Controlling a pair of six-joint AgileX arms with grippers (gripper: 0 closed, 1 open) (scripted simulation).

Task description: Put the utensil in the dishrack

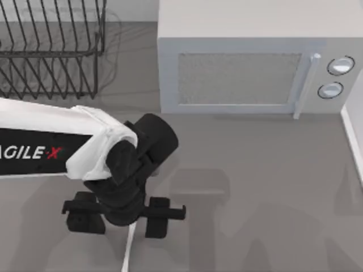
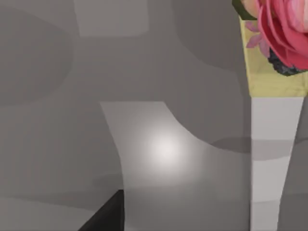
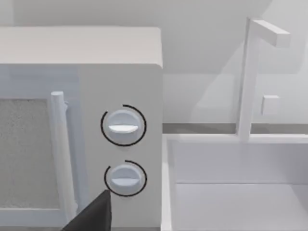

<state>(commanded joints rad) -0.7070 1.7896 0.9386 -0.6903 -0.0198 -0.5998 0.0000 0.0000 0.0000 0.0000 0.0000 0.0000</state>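
Observation:
The utensil's cream-white handle [image 1: 128,253] lies on the grey table near the front edge, left of the middle, running out from under my left gripper [image 1: 122,222]. That gripper hangs directly over it, open, with one finger on each side of the handle. In the left wrist view the utensil [image 2: 272,159] shows close up, with its yellow band and red knob end, and one dark fingertip [image 2: 106,216] stands apart from it. The dishrack [image 1: 51,51], a black wire rack, stands at the far left corner, well behind the gripper. My right arm is parked off to the right.
A grey microwave [image 1: 238,56] fills the back middle and right, and its two dials [image 3: 123,126] show in the right wrist view. Beside it is a white sink [image 3: 240,192] with a faucet [image 3: 250,77]. Open tabletop lies between the gripper and the dishrack.

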